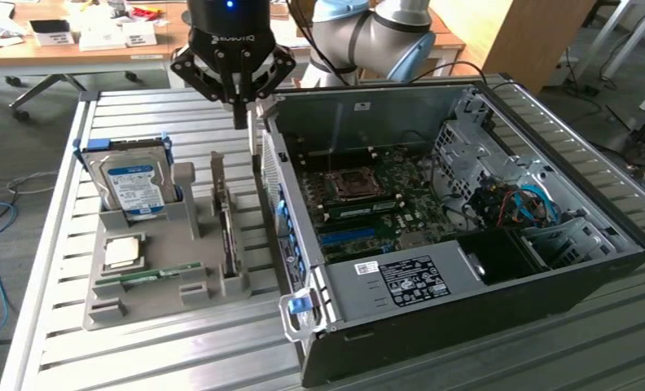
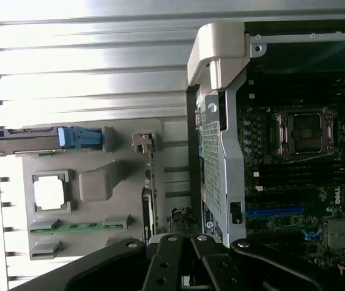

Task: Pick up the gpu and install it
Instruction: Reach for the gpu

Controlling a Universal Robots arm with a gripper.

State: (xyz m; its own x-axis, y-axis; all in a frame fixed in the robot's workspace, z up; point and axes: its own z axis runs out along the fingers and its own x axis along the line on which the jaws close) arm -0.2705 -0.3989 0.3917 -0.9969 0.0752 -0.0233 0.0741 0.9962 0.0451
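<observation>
Exterior view: the pincer [image 1: 239, 122] hangs clenched on nothing, above the far end of the grey holder [image 1: 149, 305] and close beside the corner of the open case [image 1: 410, 285]. The gpu [image 1: 224, 224] stands on edge in a slot of that holder on the tabletop [image 1: 138, 358], untouched, with its metal bracket at the end nearer the pincer. It sits in the strip between the hard drive [image 1: 136, 183] and the case wall. In the wrist view the card shows edge-on as a very thin line, which is the main hazard: a slight sideways error could put a fingertip on the top edge instead of astride it. With the tips pressed together as they are, a descent would strike the board rather than straddle it. The case wall runs just beside the card, so an outer finger could catch the sheet metal. The holder does not look fastened down, so I judge that a tight slot could drag it up with the card. A grip on the board's components rather than its bare edge might slip or tilt it, making alignment with the motherboard [image 1: 366, 204] harder.
</observation>
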